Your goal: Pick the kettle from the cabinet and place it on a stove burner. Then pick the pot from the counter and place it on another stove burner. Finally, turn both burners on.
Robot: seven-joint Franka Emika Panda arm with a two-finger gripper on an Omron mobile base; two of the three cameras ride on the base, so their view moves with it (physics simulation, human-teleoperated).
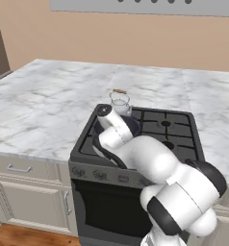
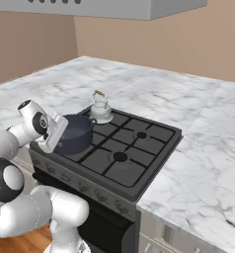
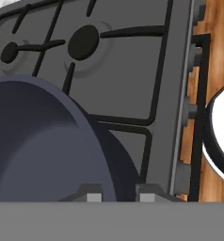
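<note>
Dark blue-grey pot [image 3: 43,150] sits at your gripper's [image 3: 115,195] eleven o'clock on the front-left burner; gripper nearly closed, pinching its rim.

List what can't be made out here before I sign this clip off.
- Pot's front burner, left base view: hidden by the arm.

pot [image 2: 75,132] on front-left burner of stove [image 2: 154,148], kettle [image 2: 100,109] on rear-left burner just behind it. counter [image 2: 198,158] on both sides and behind the stove.
</note>
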